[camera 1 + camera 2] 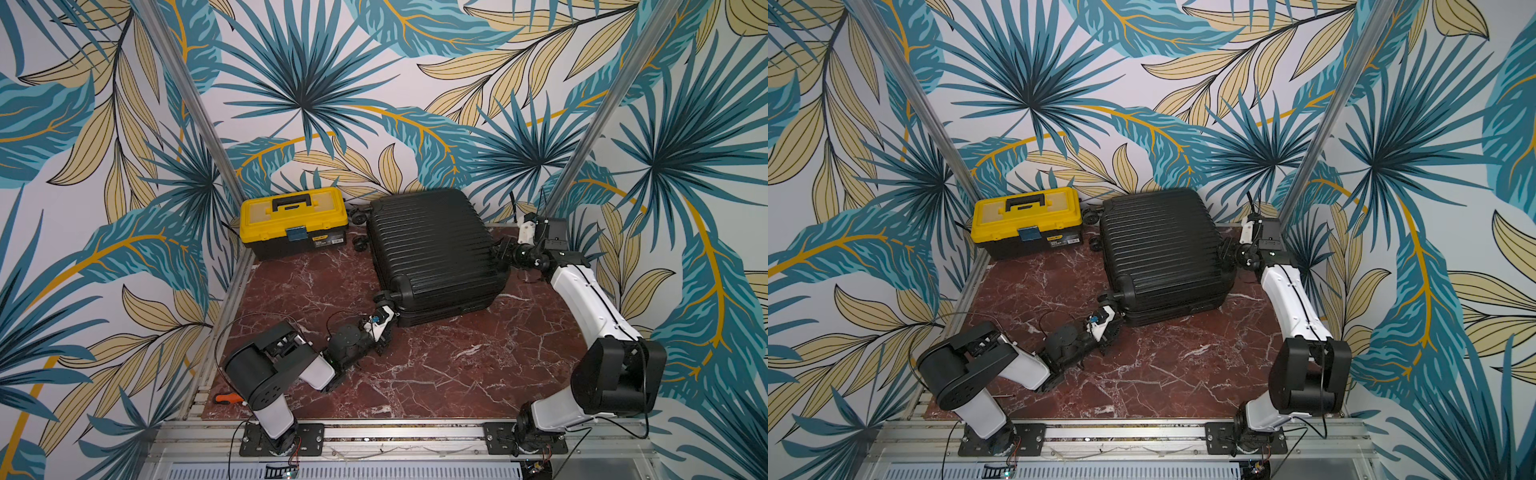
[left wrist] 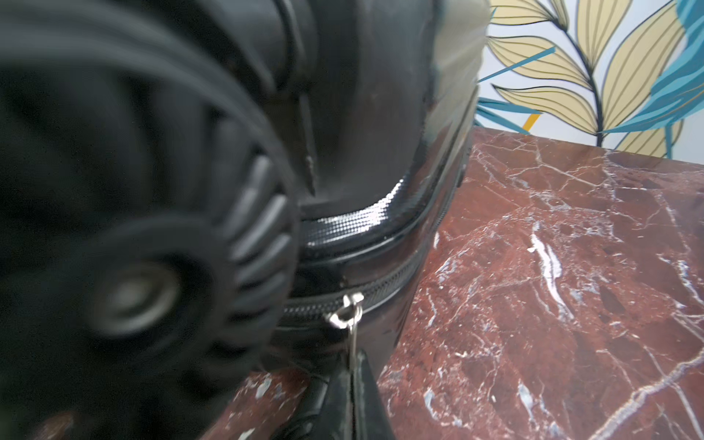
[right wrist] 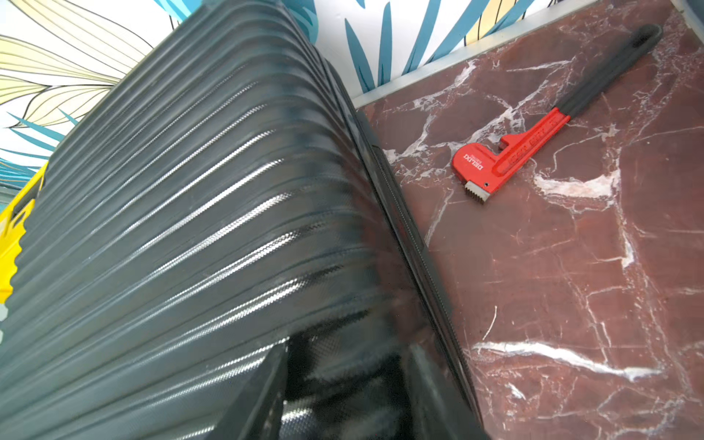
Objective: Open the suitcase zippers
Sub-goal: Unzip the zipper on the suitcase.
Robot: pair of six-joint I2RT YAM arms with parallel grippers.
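Down near the surface (image 1: 436, 374), the left hand (image 2: 352, 381) reaches flat to the suitcase (image 1: 432, 249) corner beside a wheel (image 2: 133, 297), clamped on the silver zipper pull (image 2: 351, 320). The right hand (image 1: 502, 248) sits at the opposite suitcase edge; whether it grips, I cannot tell. Open marble lies beside the left hand; a red pipe wrench (image 3: 506, 152) lies past the right

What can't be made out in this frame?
Right end effector: in both top views it merges with the black suitcase; open or shut unclear.
Zipper pull: left wrist view, tab end covered by the left end effector.
Zip track: same view, hidden past the pull by the blurred wheel.
Pipe wrench: right wrist view only; apparently behind the suitcase from above.
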